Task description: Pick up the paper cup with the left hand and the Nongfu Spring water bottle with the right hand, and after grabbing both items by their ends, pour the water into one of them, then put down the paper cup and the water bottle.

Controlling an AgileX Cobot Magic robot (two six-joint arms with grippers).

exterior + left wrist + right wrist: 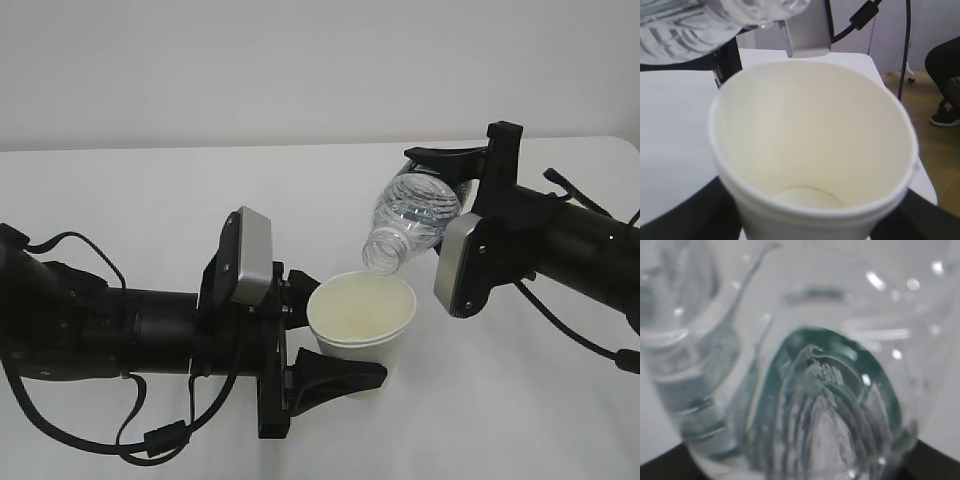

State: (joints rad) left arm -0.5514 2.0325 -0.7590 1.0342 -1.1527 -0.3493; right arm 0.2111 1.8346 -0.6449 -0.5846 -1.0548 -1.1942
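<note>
The white table (pixel 150 200) carries both arms, which meet toward its near middle. The right hand (pixel 470 215) reaches in from the right edge and grips the Nongfu Spring water bottle (pixel 412 220) by its base end, jaws closed around that width; the bottle tilts neck-down, its open mouth just above the far rim of the paper cup (pixel 360 318). The left gripper (pixel 325 345) comes from the left edge with its jaws clamped on the cup's lower wall, holding it upright.

The bottle looks thin and ribbed, likely slippery and easy to dent, so the stiffer base is the sensible hold. The cup is light and soft-walled; a squeeze near the bottom, where it is stiffest, should avoid crushing it. The water (pixel 700 390) clings inside the bottle; the cup's bottom appears dry in the left wrist view.
</note>
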